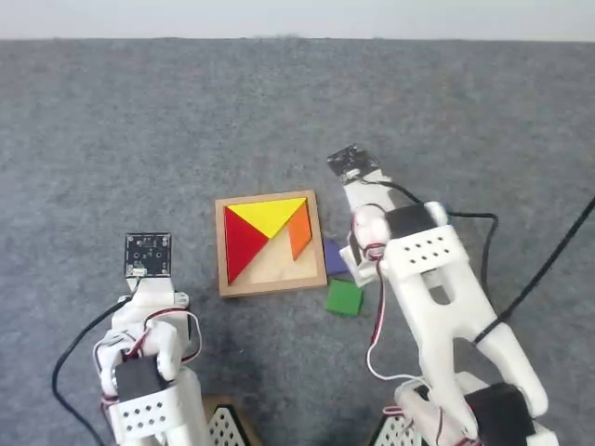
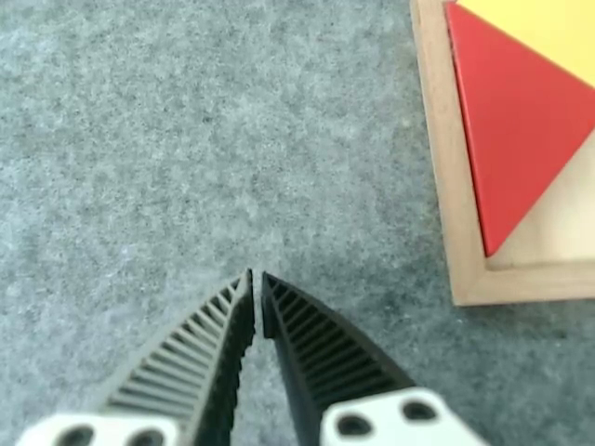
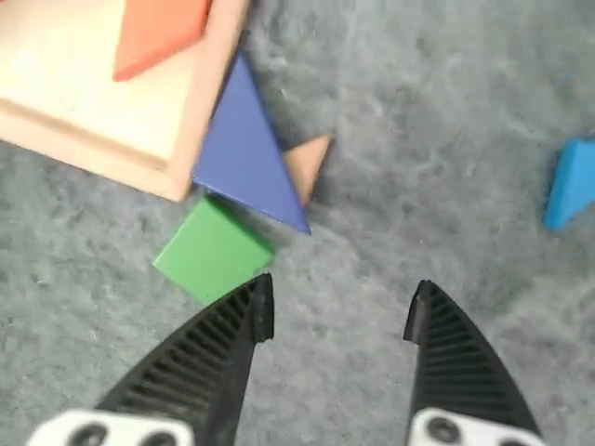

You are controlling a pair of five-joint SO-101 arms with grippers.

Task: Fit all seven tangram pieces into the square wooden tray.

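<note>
In the high view I see the square wooden tray (image 1: 221, 251) holding a yellow triangle (image 1: 265, 216), red triangle (image 1: 242, 243) and orange piece (image 1: 299, 232), with the green square (image 1: 344, 297) just off its corner. My left wrist view has the left gripper (image 2: 257, 281) clenched empty over the carpet (image 2: 186, 139) beside the tray. My right wrist view has the right gripper (image 3: 339, 307) spread open near the green square and violet triangle (image 3: 244, 153), a blue piece (image 3: 569, 181) well apart.
</note>
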